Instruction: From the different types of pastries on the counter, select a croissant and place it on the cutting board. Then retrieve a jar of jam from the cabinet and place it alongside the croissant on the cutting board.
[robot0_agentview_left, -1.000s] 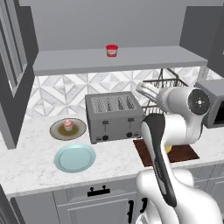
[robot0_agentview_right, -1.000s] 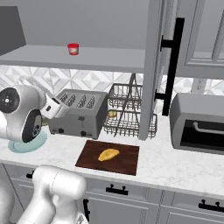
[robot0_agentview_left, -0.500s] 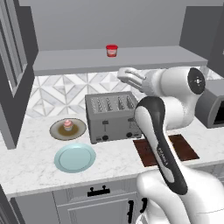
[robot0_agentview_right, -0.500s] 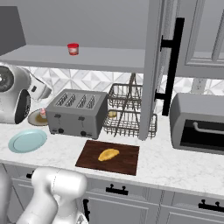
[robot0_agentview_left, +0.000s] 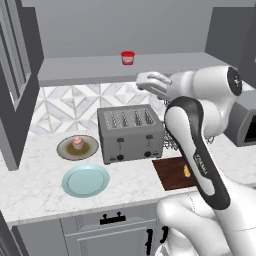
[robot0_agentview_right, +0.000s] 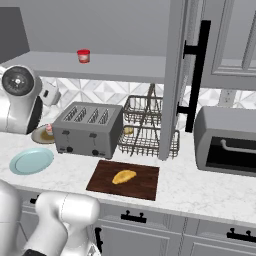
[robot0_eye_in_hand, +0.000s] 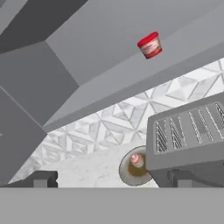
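Croissant's done: the small golden-orange ridged croissant (robot0_agentview_right: 124, 176) sits on the flat reddish-brown wooden cutting board (robot0_agentview_right: 100, 180) at the near edge of the white marble table (robot0_agentview_right: 200, 187), with room beside it for the jam. Jaws (robot0_agentview_left: 145, 80) are wide open and empty, lifted over the grey four-slot toaster (robot0_agentview_left: 131, 134). Compared to a second ago the arm has swung up and left toward the small red jar of jam (robot0_agentview_left: 128, 58), untouched on the grey cabinet shelf (robot0_agentview_left: 90, 70) at the back.

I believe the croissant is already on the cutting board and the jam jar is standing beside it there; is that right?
Not quite. The croissant is on the cutting board, but the jam jar stands on the cabinet shelf above, as the right base view shows.
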